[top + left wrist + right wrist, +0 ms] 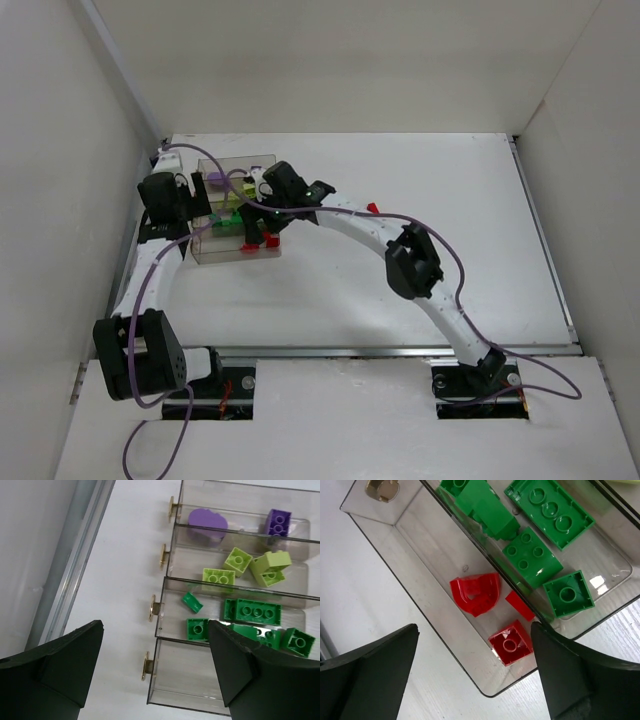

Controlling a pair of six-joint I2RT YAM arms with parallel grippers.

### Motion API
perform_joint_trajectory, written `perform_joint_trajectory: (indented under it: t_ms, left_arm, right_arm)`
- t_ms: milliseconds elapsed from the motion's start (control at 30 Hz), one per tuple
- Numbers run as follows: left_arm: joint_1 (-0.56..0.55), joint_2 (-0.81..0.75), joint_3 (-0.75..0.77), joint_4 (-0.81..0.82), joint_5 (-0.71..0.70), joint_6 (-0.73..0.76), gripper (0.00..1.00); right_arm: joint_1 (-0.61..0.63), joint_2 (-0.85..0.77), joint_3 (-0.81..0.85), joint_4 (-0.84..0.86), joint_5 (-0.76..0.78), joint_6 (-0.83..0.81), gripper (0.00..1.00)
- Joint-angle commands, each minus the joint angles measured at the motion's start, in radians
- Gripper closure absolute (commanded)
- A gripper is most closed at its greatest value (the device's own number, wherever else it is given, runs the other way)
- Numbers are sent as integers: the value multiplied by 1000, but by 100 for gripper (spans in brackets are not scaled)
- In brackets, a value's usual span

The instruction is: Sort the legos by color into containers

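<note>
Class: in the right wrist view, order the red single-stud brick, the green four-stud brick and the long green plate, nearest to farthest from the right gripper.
From the right gripper:
1. Red single-stud brick, low in the view.
2. Green four-stud brick, mid-height.
3. Long green plate, at the top.

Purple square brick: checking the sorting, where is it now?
Left wrist view: the purple brick lies in the tray, at the right end of its topmost compartment, a rounded purple piece to its left and lime bricks one compartment below.
</note>
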Motion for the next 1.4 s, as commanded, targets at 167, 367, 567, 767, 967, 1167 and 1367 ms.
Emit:
perform_joint_trajectory:
  t_ms: [167, 367, 567, 767, 967, 1167, 1367]
  left_arm:
    - [-29, -80, -28, 116, 230, 23, 14]
    - [-110, -90, -48, 148, 455, 176, 14]
    - [-165, -81, -67, 148, 478, 245, 14]
    - [-185, -71, -67, 148, 487, 264, 14]
    - [-194, -62, -58, 139, 488, 264, 14]
    - [-194, -51, -35, 128, 488, 264, 14]
    - [-194, -22, -13, 128, 488, 264, 14]
  right_arm:
    - [-29, -223, 20, -45, 87, -14, 0]
    - [-236, -561, -352, -26, 129, 97, 0]
    - [-534, -563, -619, -124, 103, 141, 0]
    - [-557, -478, -670, -53, 77, 80, 11]
    - [-578, -380, -620, 18, -20, 53, 27]
    - [-578, -307, -587, -2, -77, 26, 45]
    - [-578, -306, -640, 18, -120, 17, 58]
